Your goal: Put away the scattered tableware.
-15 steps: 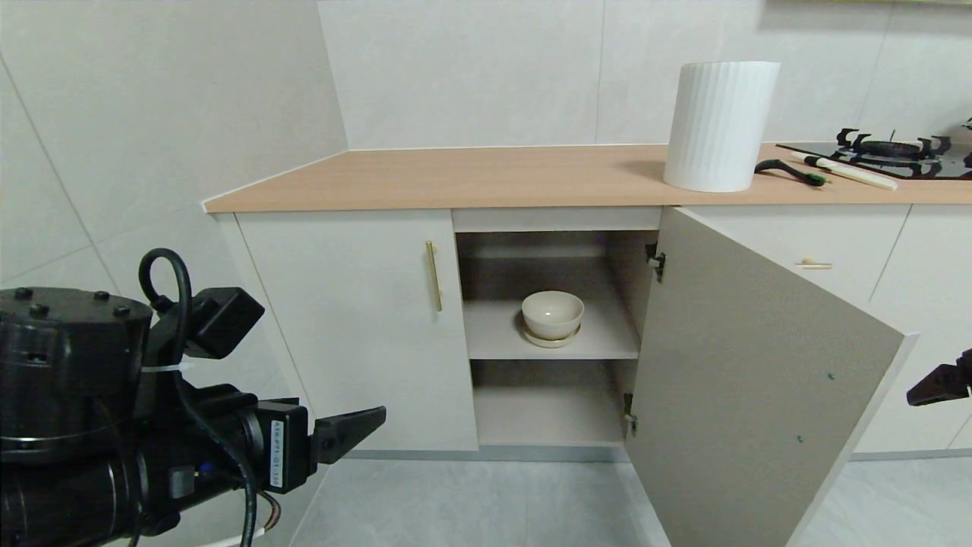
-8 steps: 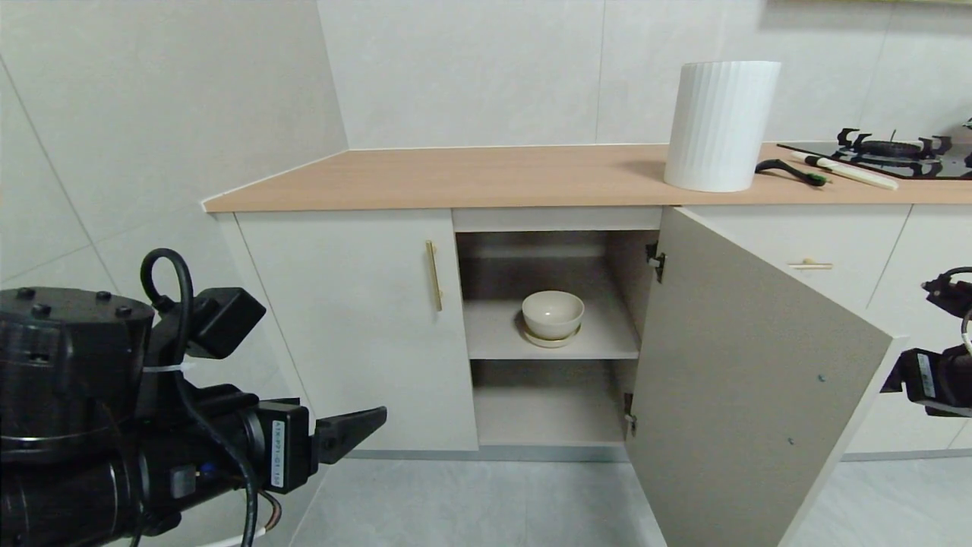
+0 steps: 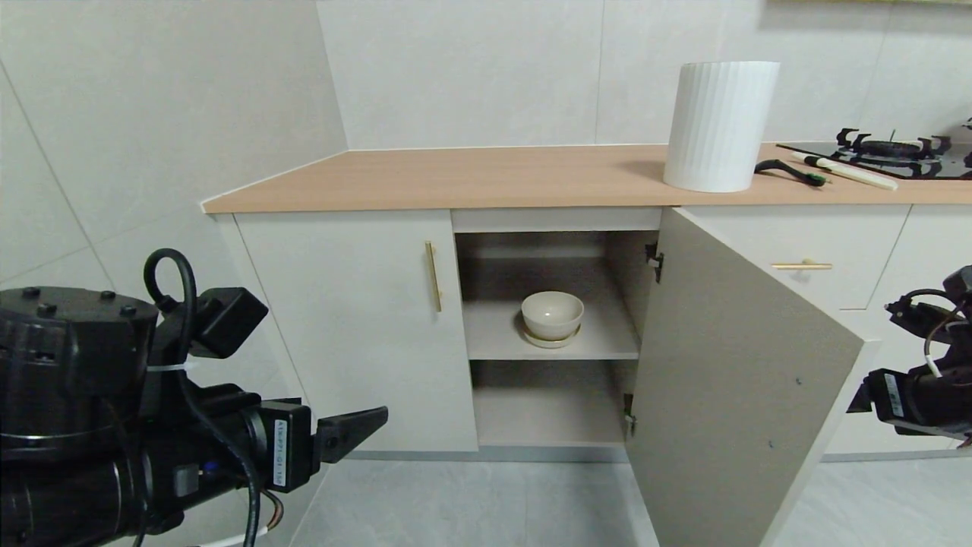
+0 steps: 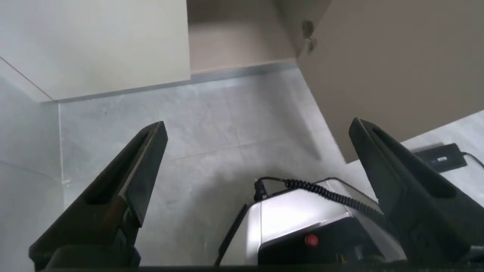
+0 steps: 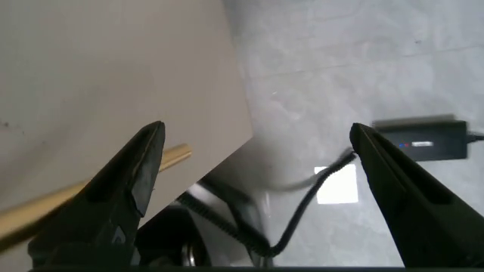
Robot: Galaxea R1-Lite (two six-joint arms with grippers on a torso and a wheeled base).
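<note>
Fingers (image 4: 113,196) spread on left gripper (image 4: 257,125), right gripper (image 5: 257,127)

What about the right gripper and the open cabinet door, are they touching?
Cannot tell. In the right wrist view one finger of the right gripper overlaps the cabinet door's handle, but neither contact nor a gap shows.

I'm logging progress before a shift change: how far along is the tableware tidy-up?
Done: a bowl sits on a plate on the middle shelf. In hand: nothing; the right gripper is open beside the handle of the open cabinet door, the left gripper open over the floor. Left: shutting the door, and perhaps storing the two utensils on the counter.
</note>
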